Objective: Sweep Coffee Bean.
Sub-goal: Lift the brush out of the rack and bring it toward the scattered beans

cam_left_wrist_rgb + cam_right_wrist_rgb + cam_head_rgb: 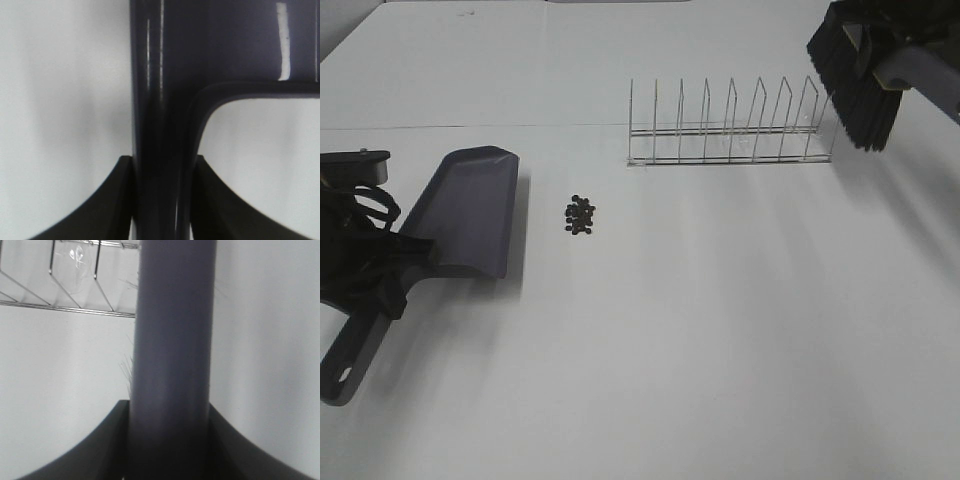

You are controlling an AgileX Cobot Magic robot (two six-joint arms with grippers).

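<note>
Several tiny dark coffee beans [581, 214] lie in a small pile on the white table. A grey dustpan [468, 212] lies left of the pile, its mouth facing the beans. My left gripper [382, 285] is shut on the dustpan's handle [160, 150], with a finger [105, 200] on each side. My right gripper [170, 440] is shut on the grey brush handle [172, 340] and is at the top right of the exterior frame. The brush's black bristles [855, 85] hang in the air at the top right, above the rack's right end, far from the beans.
A wire plate rack [730, 125] stands on the table behind and right of the beans; it also shows in the right wrist view [60, 280]. The table [720, 330] is white.
</note>
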